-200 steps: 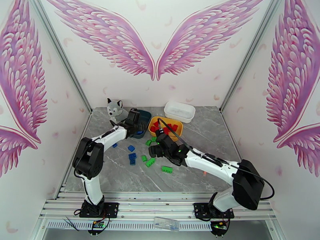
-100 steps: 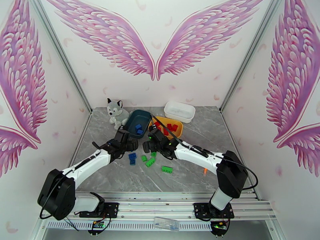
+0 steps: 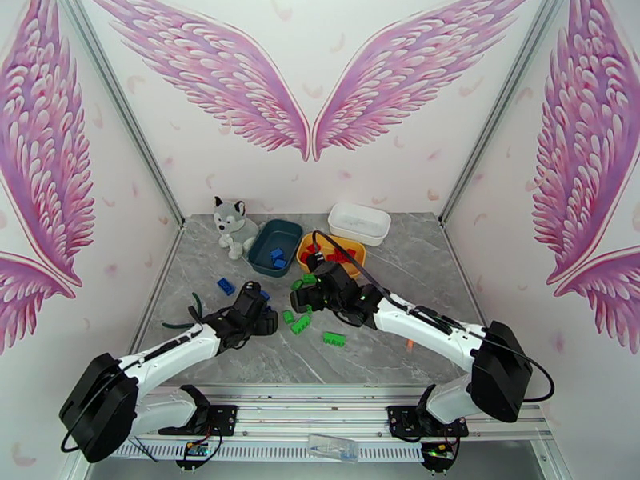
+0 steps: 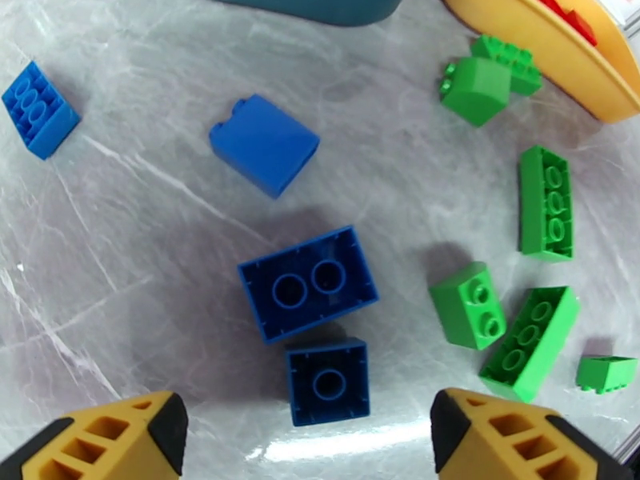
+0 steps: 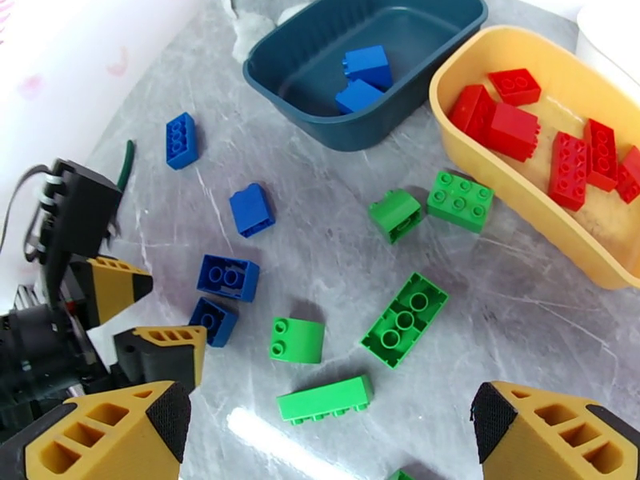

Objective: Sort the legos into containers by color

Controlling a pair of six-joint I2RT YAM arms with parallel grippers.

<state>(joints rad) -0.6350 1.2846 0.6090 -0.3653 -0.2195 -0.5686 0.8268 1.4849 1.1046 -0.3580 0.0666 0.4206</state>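
Left claw (image 4: 308, 442), fingers apart, hovers over a small blue brick (image 4: 329, 382) in front of the teal tub (image 5: 360, 131); best to straddle it alone. Right claw (image 5: 332, 442) also stands apart.

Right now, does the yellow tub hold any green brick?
No: the yellow tub holds only red bricks, and the green bricks lie on the table beside it.

Colours on a grey, white-veined table (image 5: 520, 314)
Red legos (image 5: 512, 131) in yellow tub (image 5: 448, 86), blue legos (image 5: 368, 66) in dark teal tub (image 5: 360, 130), green legos (image 5: 404, 319) loose.
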